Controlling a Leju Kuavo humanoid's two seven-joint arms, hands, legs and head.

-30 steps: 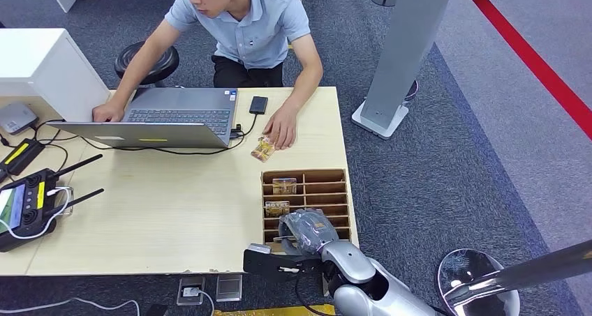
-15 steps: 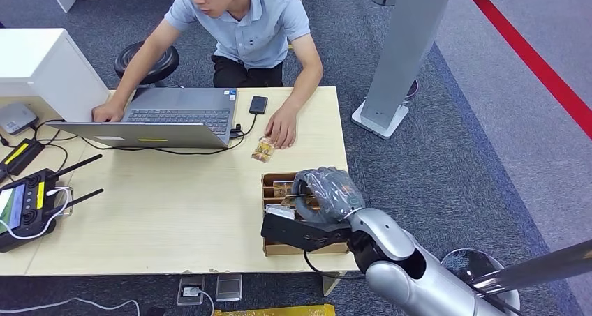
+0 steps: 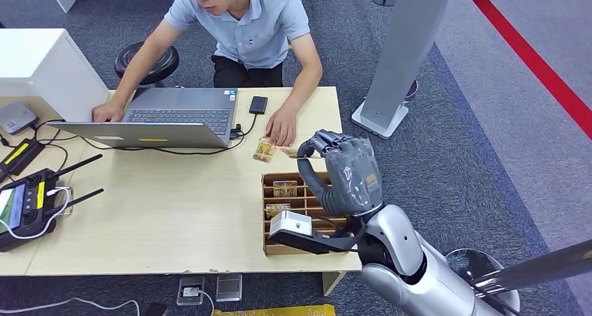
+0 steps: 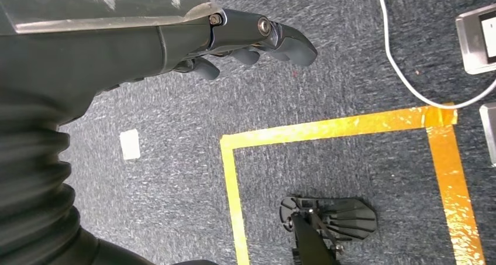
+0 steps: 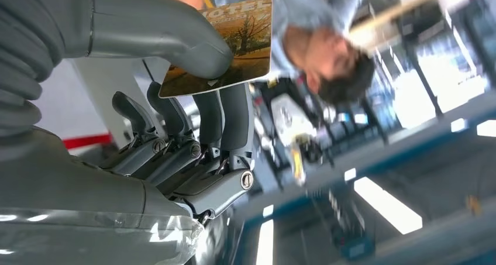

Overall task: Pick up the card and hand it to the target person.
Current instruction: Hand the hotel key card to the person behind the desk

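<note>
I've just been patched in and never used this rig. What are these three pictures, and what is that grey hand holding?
The wide picture is the robot's head camera, looking down at a wooden table. The other two come from cameras at its wrists. The right hand pinches a card between thumb and fingers, raised above the slotted card box, near the person seated at the laptop. Another card lies by the person's hand. The left hand hangs over the carpet, fingers curled, holding nothing.
</note>
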